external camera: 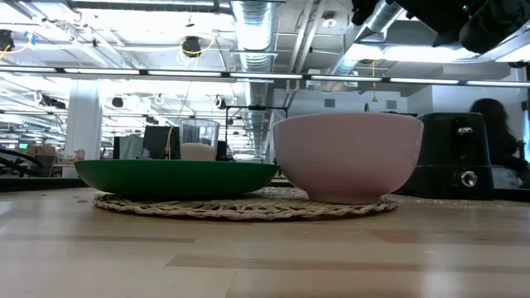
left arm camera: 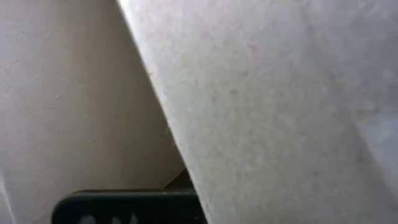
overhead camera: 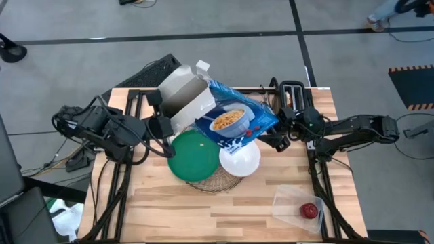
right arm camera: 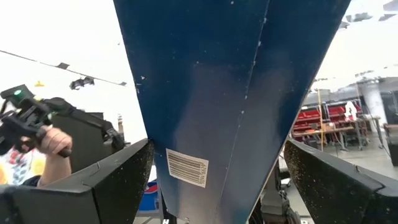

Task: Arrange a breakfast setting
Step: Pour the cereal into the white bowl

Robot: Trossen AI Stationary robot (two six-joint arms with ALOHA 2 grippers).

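A blue cereal box (overhead camera: 230, 115), its grey top flaps open, hangs tilted above the table between both grippers. My left gripper (overhead camera: 165, 127) is at the open flap end and my right gripper (overhead camera: 274, 135) at the closed bottom end. Below it, the green plate (overhead camera: 193, 157) and the white bowl (overhead camera: 241, 159) rest on the round wire mat (overhead camera: 213, 181). The low view shows a clear glass (external camera: 199, 139) behind the plate (external camera: 174, 175). The small red apple (overhead camera: 309, 211) lies in the clear tub. The bagel is in the toaster's slot and the spoon is out of view. My left gripper is on the box's open top end, at a grey cardboard flap (left arm camera: 261, 112) that fills the left wrist view. Only one dark finger (left arm camera: 124, 208) shows, so the kind of hold is hidden. My right gripper pinches the box's closed bottom end (right arm camera: 205, 174) between its two fingers (right arm camera: 112, 186), coming level from the table's right side. The box is lifted clear, tilted, above the plate and bowl.
The black toaster (overhead camera: 291, 93) stands at the far right edge, close behind my right arm. The clear plastic tub (overhead camera: 298, 207) sits at the near right. A person's hand (right arm camera: 50, 146) shows in the room beyond. Bare wood lies near the front edge.
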